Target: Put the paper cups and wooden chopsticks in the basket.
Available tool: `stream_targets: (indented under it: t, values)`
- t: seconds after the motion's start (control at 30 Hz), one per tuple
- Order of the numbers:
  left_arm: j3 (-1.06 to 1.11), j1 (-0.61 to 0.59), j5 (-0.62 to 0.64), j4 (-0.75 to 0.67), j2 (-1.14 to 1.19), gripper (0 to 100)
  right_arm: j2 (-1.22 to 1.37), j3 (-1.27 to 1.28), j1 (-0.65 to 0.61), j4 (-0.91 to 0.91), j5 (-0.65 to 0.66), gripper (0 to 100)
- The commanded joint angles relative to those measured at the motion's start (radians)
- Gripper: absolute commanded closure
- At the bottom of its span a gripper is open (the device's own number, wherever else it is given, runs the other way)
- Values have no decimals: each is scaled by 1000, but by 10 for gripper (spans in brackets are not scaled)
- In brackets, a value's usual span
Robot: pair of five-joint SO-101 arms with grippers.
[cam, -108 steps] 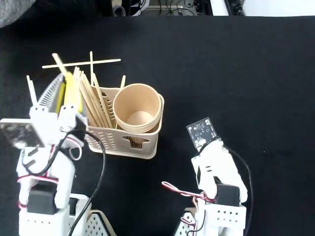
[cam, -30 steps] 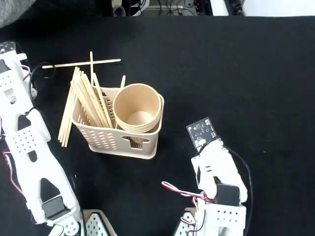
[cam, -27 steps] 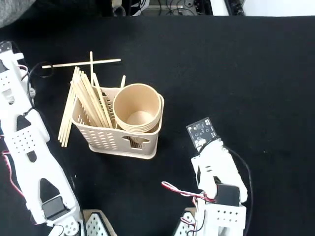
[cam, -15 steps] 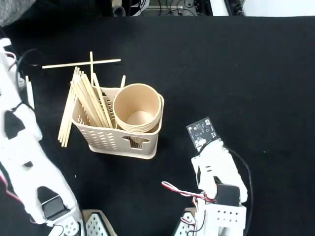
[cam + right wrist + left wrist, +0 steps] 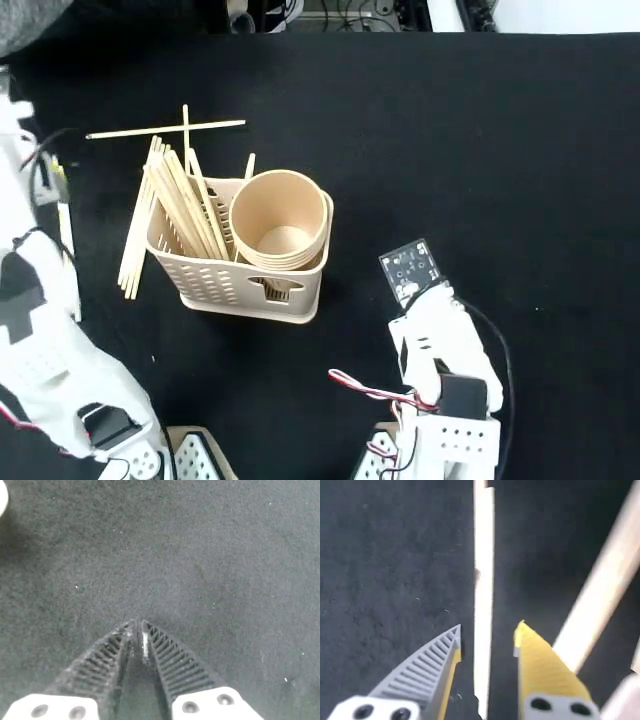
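A beige slotted basket [image 5: 240, 290] holds stacked paper cups [image 5: 280, 225] and a bundle of wooden chopsticks [image 5: 185, 205]. Some sticks [image 5: 133, 250] lean against its outer left side. One chopstick lies on the black cloth behind it. At the table's left edge my left arm [image 5: 40, 330] stretches away from its base. Its gripper [image 5: 488, 626] is open and straddles two chopsticks lying side by side on the cloth. Another stick [image 5: 605, 595] runs slantwise beside the yellow finger. My right gripper [image 5: 137, 625] is shut and holds nothing, low over bare cloth.
The right arm [image 5: 440, 340] sits folded near the front edge, right of the basket. Black cloth [image 5: 480, 150] covers the table, with open room to the right and at the back. Cables and equipment line the far edge.
The left arm swung from beside the basket out to the table's left edge, then drew back toward the front, its gripper now over a pair of chopsticks. The right arm stayed still.
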Motion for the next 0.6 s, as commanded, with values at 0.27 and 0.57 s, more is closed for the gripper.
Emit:
stream_targets:
  t: [0.27,0.57]
  values:
    - [-41,10,-118,-155,321,809,-70,-2,8,3,8,985]
    - [-174,15,-118,-25,454,977,-70,-2,8,3,8,985]
